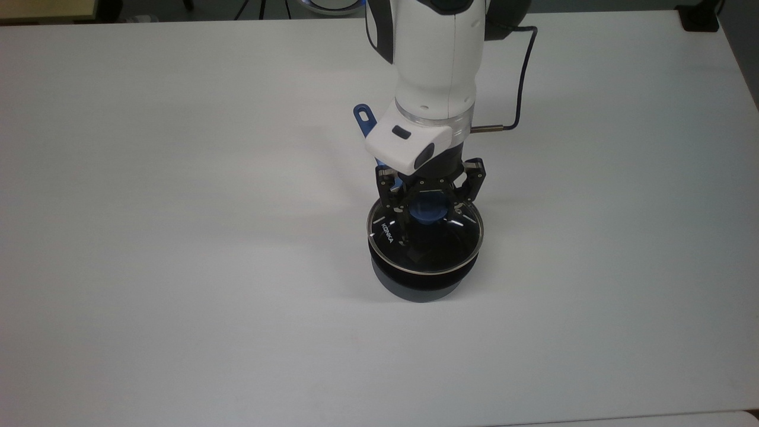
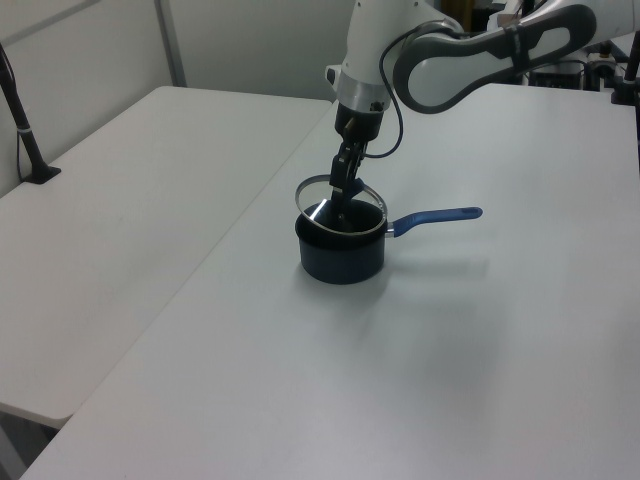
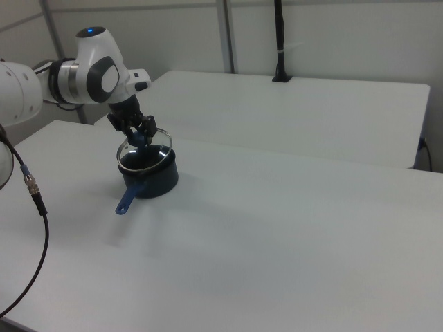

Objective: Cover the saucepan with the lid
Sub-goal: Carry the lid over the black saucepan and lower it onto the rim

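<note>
Your gripper (image 1: 428,209) grips the lid (image 1: 424,246) by its knob above the saucepan (image 1: 422,283); release while it looks tilted and it may seat crooked or slide off.

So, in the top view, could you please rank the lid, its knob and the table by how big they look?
1. Table: by far the largest.
2. Lid: covers about the saucepan's mouth.
3. Knob: smallest, partly hidden by the gripper.
</note>
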{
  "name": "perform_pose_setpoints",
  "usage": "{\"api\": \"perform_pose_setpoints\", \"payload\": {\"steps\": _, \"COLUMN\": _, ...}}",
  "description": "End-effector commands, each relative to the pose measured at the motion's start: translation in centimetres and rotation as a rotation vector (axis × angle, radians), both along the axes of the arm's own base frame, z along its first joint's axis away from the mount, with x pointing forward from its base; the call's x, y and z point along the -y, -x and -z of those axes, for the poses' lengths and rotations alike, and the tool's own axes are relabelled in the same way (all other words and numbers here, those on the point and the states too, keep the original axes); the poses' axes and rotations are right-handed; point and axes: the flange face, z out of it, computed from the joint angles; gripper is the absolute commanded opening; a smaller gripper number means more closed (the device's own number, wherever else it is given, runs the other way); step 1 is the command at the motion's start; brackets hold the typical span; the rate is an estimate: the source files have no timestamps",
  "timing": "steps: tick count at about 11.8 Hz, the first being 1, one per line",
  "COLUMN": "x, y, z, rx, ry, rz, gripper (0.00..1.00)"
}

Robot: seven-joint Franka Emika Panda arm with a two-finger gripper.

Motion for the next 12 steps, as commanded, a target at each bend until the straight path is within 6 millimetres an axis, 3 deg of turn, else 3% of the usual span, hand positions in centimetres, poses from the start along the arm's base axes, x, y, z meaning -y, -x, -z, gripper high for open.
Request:
{"api": "perform_pose_setpoints", "payload": {"steps": 1, "x": -1.1, "y": -0.4, "z": 0.4, "rx": 0.012, "ry": -0.010, "rz": 0.005, "gripper": 0.47}}
{"api": "perform_pose_setpoints", "payload": {"steps": 4, "x": -1.0, "y": -0.4, "z": 1.1, "rx": 0.001, "ry": -0.004, "rz": 0.001, "gripper": 0.51}}
{"api": "perform_pose_setpoints", "payload": {"steps": 6, "x": -0.9, "y": -0.6, "z": 2.4, "rx": -0.015, "ry": 0.000, "rz": 0.008, "gripper": 0.89}}
{"api": "perform_pose_setpoints", "payload": {"steps": 8, "x": -0.7, "y": -0.6, "z": 2.2, "rx": -0.014, "ry": 0.001, "rz": 0.009, "gripper": 1.00}}
{"api": "perform_pose_setpoints", "payload": {"steps": 10, "x": 0.9, "y": -0.2, "z": -1.2, "rx": 0.020, "ry": 0.003, "rz": 0.024, "gripper": 1.00}}
{"api": "perform_pose_setpoints", "payload": {"steps": 12, "x": 4.7, "y": 2.0, "z": -4.5, "rx": -0.014, "ry": 0.014, "rz": 0.067, "gripper": 1.00}}
